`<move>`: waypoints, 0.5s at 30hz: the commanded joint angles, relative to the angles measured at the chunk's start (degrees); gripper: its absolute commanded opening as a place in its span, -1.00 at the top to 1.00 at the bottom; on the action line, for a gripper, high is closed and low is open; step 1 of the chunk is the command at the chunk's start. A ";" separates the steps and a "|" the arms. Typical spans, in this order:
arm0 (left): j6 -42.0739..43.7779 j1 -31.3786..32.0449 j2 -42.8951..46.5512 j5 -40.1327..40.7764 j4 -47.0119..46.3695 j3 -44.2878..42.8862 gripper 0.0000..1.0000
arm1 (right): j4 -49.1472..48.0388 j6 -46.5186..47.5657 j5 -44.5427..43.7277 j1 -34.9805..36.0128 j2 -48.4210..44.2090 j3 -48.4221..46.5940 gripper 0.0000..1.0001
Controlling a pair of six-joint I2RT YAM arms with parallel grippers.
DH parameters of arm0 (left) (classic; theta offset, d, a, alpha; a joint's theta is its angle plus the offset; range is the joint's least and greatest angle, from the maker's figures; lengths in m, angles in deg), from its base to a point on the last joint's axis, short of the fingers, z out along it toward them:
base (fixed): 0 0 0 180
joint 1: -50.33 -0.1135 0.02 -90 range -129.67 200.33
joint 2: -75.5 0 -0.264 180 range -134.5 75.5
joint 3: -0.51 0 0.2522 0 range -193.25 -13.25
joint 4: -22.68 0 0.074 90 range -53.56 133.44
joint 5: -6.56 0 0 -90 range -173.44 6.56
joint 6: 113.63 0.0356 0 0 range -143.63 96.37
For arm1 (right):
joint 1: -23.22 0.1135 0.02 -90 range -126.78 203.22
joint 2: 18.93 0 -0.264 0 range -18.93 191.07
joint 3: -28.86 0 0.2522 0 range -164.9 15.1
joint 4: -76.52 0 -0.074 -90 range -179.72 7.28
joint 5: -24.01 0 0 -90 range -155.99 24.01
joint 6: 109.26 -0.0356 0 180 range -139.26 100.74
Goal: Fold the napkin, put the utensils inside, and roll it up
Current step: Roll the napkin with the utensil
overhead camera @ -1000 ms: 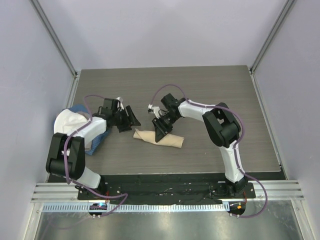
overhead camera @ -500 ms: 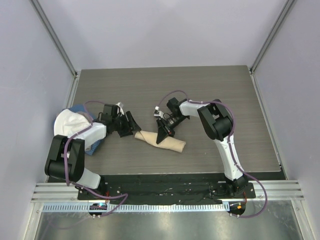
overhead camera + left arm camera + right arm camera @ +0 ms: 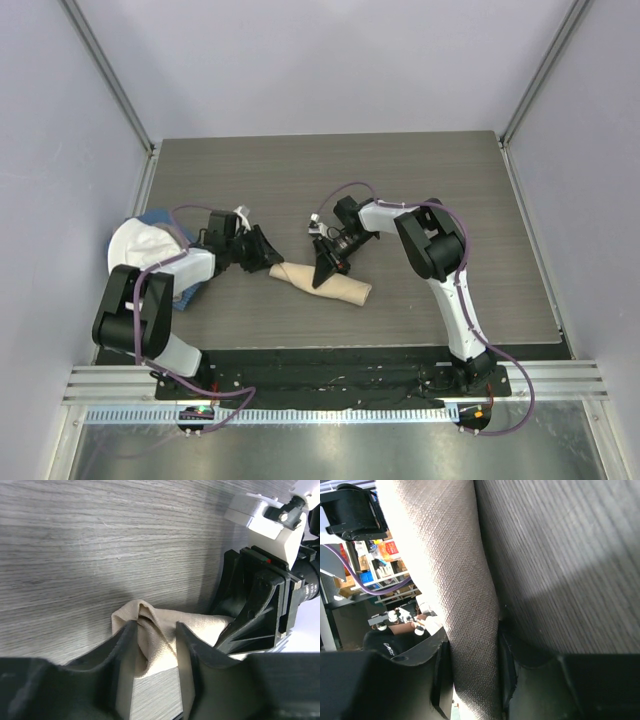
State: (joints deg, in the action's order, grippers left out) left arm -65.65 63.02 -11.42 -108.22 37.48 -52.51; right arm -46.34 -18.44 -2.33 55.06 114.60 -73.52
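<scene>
While the right gripper pinches it, napkin (image 3: 345,287) lies rolled.

Napkin (image 3: 345,288) is lying rolled up as a beige-tan tube, flat on the table (image 3: 450,180), approx mid-table toward the near side. It's running diag, upper-left to lower-right. Left end is bunching w/ soft folds showing; the weave is looking coarse up close.
</scene>
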 commanded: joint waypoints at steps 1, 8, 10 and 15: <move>-0.43 0.23 -0.54 -1.94 -4.90 0.68 0.47 | -0.66 0.06 -10.39 -0.19 1.29 -0.33 0.16; -0.52 0.14 -3.08 -1.42 -1.22 -1.77 1.00 | -2.77 -0.73 -22.25 -0.11 -7.40 -0.33 -0.13; -0.26 0.14 -4.22 -1.68 1.13 -2.48 1.00 | -4.52 -0.12 -24.80 -0.11 -11.35 0.20 -0.31; 0.36 0.06 -5.81 -1.42 5.63 -5.29 1.00 | -11.64 1.64 -32.00 0.68 -19.79 5.73 -0.59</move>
State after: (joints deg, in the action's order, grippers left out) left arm -66.55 63.02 -16.14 -109.51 38.59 -54.63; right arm -51.13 -19.58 -22.90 55.41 102.06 -71.09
